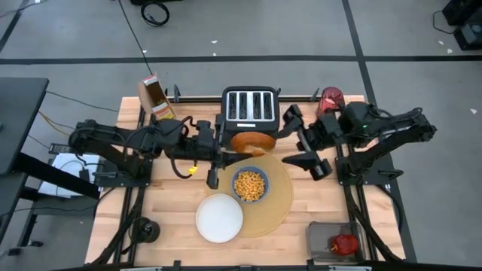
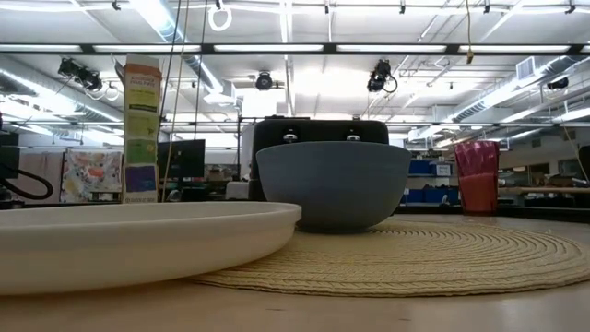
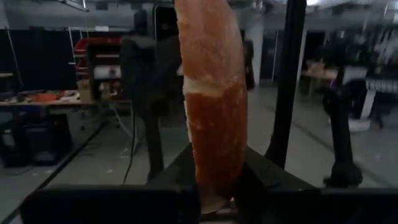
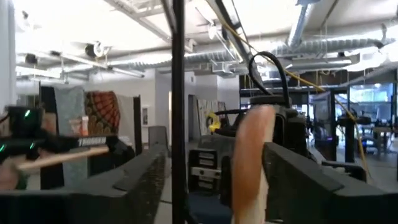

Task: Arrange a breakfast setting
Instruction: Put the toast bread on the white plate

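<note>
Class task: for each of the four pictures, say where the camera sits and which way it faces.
High: overhead, looking down on the table and both arms.
Low: table-top height, level past plate and bowl; no arm.
Left wrist: on that arm, past the left gripper clamping a bagel.
Right wrist: on that arm, past the open right gripper.
Shared: both wrist views show the bagel.

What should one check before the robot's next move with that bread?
1. Left gripper grips bread piece: ok, pinched.
2. Right gripper open: ok.
3. Blue bowl on placemat: ok, filled with cereal.
4. White plate on placemat: not ok, it only overlaps the edge.
5. Apple at the setting: not ok, it lies in a grey tray.
6. Spoon placed: cannot tell, none visible.
</note>
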### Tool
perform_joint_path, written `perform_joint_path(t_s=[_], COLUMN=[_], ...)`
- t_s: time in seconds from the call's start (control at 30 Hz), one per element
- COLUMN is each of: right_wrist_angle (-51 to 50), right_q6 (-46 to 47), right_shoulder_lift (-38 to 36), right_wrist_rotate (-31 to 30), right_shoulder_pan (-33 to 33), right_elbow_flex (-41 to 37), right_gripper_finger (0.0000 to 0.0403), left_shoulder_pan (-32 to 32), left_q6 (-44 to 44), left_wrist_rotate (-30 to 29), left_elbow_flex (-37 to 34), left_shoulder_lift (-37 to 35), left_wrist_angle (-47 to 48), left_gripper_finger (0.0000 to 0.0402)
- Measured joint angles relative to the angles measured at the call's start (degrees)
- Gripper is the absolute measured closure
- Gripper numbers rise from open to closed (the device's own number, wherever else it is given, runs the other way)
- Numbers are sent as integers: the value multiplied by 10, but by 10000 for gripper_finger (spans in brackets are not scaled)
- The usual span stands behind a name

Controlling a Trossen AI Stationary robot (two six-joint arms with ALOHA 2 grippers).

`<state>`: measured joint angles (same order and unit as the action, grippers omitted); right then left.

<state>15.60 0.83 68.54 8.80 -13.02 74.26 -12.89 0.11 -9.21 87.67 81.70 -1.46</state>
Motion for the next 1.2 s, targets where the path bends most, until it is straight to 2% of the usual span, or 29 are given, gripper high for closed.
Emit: perform_joint_path(t_s=[0.1, 0.2, 0.3, 0.47, 0.57, 0.67, 0.87, 1.2], right_wrist_angle=[-54, -139, -233, -345, -376, -379, -381, -367], right_q6=[-23, -16, 15, 58, 66, 65, 65, 97], right_shoulder_lift=[-33, -73, -106, -135, -138, -134, -126, -115], right_wrist_rotate=[-11, -36, -78, -160, -203, -232, -245, -243], right_shoulder_pan=[-10, -15, -17, -17, -15, -10, 5, 6], right_elbow_flex=[0, 0, 0, 0, 0, 0, 0, 0], right_gripper_finger=[97, 80, 75, 80, 83, 84, 85, 85], left_shoulder_pan=[-25, -68, -120, -192, -225, -246, -258, -275], left_q6=[23, 4, -70, -227, -282, -290, -218, -82], left_wrist_rotate=[-8, -42, -95, -152, -156, -155, -159, -182], left_elbow_flex=[10, 44, 81, 80, 65, 65, 64, 65], left_shoulder_lift=[-19, -30, -26, -5, 28, 77, 179, 320], left_wrist_angle=[89, 249, 431, 600, 658, 695, 769, 772], left_gripper_finger=[344, 347, 347, 347, 347, 347, 347, 347])
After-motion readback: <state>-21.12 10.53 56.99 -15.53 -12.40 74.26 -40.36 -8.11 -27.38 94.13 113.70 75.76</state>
